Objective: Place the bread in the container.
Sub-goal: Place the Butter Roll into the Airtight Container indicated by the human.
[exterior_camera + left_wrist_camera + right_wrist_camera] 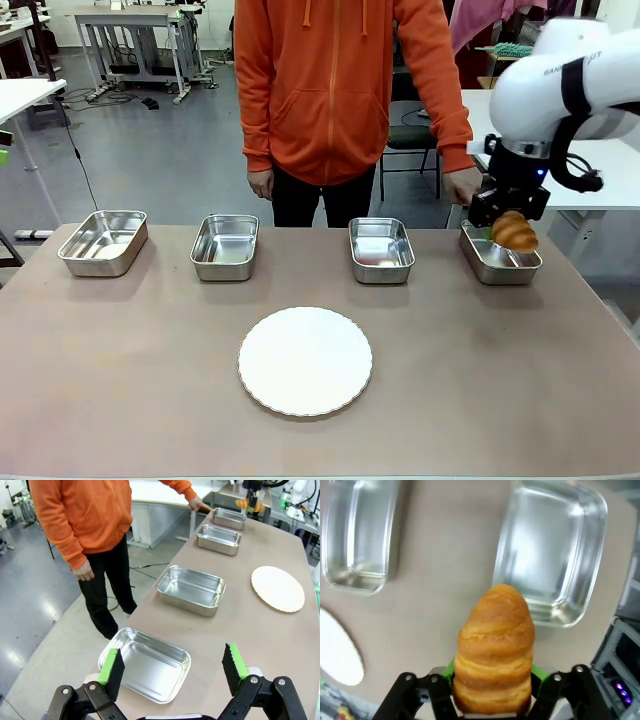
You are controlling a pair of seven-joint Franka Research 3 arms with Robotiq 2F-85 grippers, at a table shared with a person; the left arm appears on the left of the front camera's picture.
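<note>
The golden-brown croissant (516,231) hangs just above the rightmost steel tray (499,266), clamped in my right gripper (508,226). In the right wrist view the croissant (495,650) fills the space between the fingers, with that tray (551,555) below and ahead of it and a second tray (360,535) to the left. My left gripper (172,667) stands open over the near end of the table, above the first tray (145,664); the croissant (243,503) shows far off.
Four steel trays line the far side of the table (120,380), with a round white plate (305,361) in the middle. A person in an orange hoodie (335,90) stands at the far edge, one hand (462,185) near the rightmost tray.
</note>
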